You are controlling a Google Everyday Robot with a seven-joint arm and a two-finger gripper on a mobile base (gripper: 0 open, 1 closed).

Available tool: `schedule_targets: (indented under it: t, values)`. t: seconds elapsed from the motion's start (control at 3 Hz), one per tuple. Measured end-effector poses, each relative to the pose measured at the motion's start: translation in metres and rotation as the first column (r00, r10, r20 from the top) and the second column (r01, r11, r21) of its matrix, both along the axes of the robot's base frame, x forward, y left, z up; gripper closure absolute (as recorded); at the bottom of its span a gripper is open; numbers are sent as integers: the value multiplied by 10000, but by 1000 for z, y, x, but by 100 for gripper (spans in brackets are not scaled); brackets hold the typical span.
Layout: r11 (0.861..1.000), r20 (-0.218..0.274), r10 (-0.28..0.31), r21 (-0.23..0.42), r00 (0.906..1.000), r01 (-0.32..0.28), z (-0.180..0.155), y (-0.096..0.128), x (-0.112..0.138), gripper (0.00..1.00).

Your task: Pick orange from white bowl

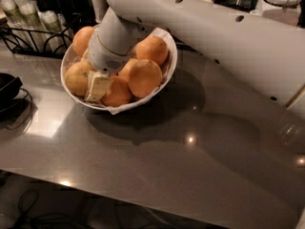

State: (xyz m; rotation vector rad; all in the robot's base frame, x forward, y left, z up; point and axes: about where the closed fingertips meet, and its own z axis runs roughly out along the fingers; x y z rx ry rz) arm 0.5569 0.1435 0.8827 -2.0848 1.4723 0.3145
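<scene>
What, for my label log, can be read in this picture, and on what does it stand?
None: no word, number or sign is readable.
The jar top right and the cups top left show no legible label.
The tool, down in the white bowl among the oranges, bears none either.
</scene>
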Motion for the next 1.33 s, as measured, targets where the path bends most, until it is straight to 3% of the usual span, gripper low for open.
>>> schedule_targets:
  t: [1.0, 1.33]
  values:
    - [9997, 36, -60, 223, 10000, 59, 6, 4, 0, 100]
    - [9894, 448, -377, 1421, 9983, 310, 37, -15, 4, 100]
